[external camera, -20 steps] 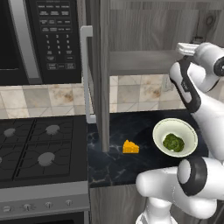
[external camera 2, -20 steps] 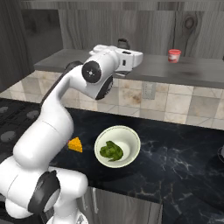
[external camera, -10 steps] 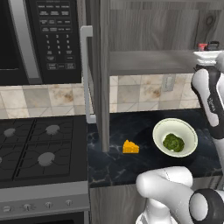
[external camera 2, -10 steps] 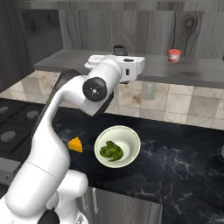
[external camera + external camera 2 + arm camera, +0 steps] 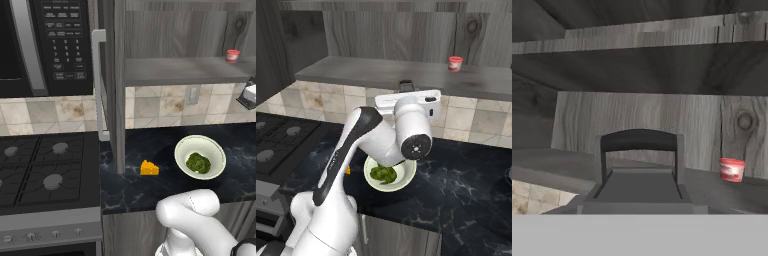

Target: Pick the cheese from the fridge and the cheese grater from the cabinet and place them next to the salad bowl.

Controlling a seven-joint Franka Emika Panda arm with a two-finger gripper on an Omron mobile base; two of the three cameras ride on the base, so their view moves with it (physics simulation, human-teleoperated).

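The cheese grater (image 5: pixel 639 172) sits dead center in the hand view, gripped between the gripper (image 5: pixel 639 200) fingers, with the cabinet (image 5: pixel 642 120) shelf behind it and a red-and-white cup (image 5: pixel 732 169) at 3 o'clock. Down on the black counter (image 5: pixel 150 187), the cheese (image 5: pixel 149 168) lies near the salad bowl (image 5: pixel 181 155), at its 9 o'clock.

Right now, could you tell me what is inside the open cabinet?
On the cabinet shelf stands a small red-and-white cup toward the right. The cheese grater is held in the gripper, close before the hand camera, hiding the shelf directly behind it.
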